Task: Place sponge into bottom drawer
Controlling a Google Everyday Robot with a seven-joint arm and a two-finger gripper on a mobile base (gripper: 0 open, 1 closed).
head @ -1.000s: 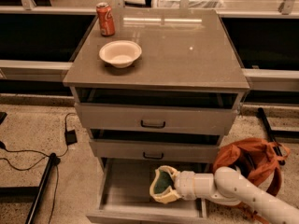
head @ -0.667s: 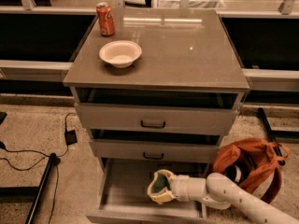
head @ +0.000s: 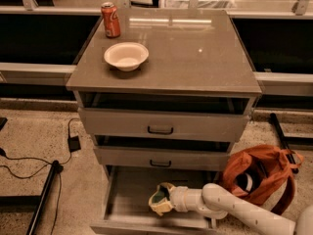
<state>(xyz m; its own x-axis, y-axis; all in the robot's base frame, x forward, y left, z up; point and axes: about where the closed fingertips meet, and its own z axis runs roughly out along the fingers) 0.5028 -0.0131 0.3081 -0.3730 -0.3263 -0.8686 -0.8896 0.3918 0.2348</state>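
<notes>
The bottom drawer [head: 131, 196] of the grey cabinet is pulled open, and its flat grey floor shows. My gripper [head: 159, 199] reaches in from the right, low over the middle of the drawer floor. It is shut on the sponge [head: 158, 198], whose dark green face shows between the cream fingers, with yellowish foam at the edges. I cannot tell whether the sponge touches the drawer floor. My white arm [head: 230, 207] crosses the drawer's right side.
A white bowl [head: 126, 56] and a red can [head: 111, 19] stand on the cabinet top. The top drawer [head: 161, 125] and middle drawer [head: 160, 158] are closed. An orange bag [head: 261, 177] lies on the floor to the right. Cables [head: 29, 160] and a black stand leg [head: 43, 197] lie to the left.
My gripper has moved a little left and lower into the bottom drawer, still holding the sponge. The drawers, bowl and can have not moved.
</notes>
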